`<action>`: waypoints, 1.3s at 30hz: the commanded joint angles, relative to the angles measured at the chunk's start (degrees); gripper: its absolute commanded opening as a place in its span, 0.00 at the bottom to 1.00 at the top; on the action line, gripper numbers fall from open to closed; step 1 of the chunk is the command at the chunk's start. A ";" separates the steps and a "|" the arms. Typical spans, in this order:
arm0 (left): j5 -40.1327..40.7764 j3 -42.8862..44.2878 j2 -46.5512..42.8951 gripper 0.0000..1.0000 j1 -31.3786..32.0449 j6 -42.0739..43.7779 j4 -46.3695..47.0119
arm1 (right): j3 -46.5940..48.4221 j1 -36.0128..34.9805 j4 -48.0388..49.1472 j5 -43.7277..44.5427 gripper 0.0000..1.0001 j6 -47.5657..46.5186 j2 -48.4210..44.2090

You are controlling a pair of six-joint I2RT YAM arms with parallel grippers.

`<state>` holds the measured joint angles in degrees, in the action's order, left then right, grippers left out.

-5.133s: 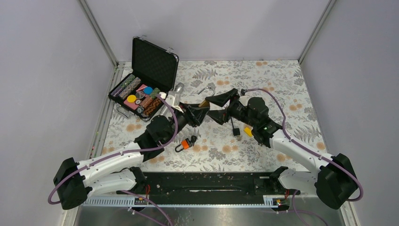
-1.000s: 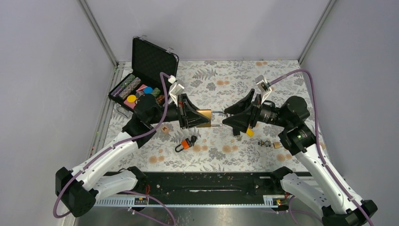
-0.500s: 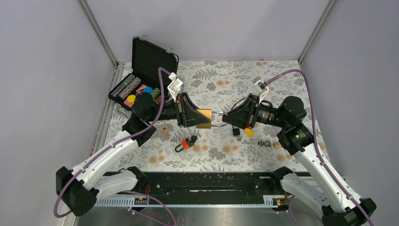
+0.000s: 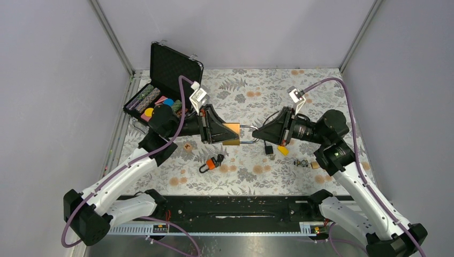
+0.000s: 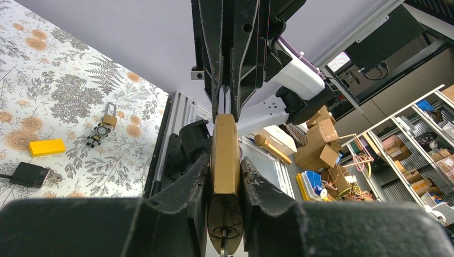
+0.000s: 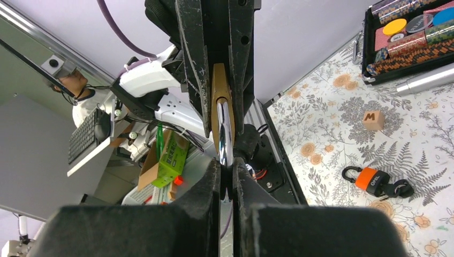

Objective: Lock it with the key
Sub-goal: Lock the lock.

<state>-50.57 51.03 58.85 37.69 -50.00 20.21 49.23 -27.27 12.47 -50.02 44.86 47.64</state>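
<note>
Left pincer clamped on brass padlock body, held mid-air above tabletop; right pincer closed tight on steel shackle. Hold body rigid; press shackle straight along its legs into the body; avoid twisting or side load.

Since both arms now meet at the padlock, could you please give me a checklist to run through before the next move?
1. Left tool shut on the padlock body: ok.
2. Right tool shut on the shackle: ok.
3. Shackle in line with the body, edge-on from both wrists: ok.
4. Shackle pressed fully home: cannot tell.
5. Keyhole filled: ok, the key is in it.
6. Padlock held clear of the table: ok.
</note>
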 commanded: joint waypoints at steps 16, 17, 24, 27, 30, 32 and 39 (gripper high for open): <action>-0.04 4.32 2.87 0.00 3.48 -3.78 5.02 | -2.54 -11.65 7.85 21.75 0.00 -5.92 1.29; 0.27 4.15 2.97 0.00 3.52 -3.58 4.95 | -2.64 -12.17 8.81 22.04 0.00 -5.58 1.55; -1.13 3.19 6.64 0.00 4.12 -4.64 7.99 | -0.94 -15.57 16.37 18.71 0.00 -0.62 5.14; -1.06 2.83 7.70 0.00 4.13 -4.45 7.67 | 1.34 -16.14 15.52 17.00 0.00 -0.26 6.24; -0.39 3.04 7.65 0.00 4.12 -3.70 6.96 | 2.37 -16.47 14.24 16.03 0.00 0.16 7.06; 0.81 3.98 7.47 0.00 4.10 -0.72 3.88 | 2.90 -16.66 12.72 15.62 0.00 0.06 7.75; 1.74 6.02 7.73 0.00 3.52 2.59 -1.66 | 4.83 -16.65 2.93 20.41 0.00 -5.91 5.65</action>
<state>-49.21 55.66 62.11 36.32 -51.03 24.10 51.24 -38.52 17.67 -29.71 41.17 49.41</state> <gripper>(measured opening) 0.222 0.067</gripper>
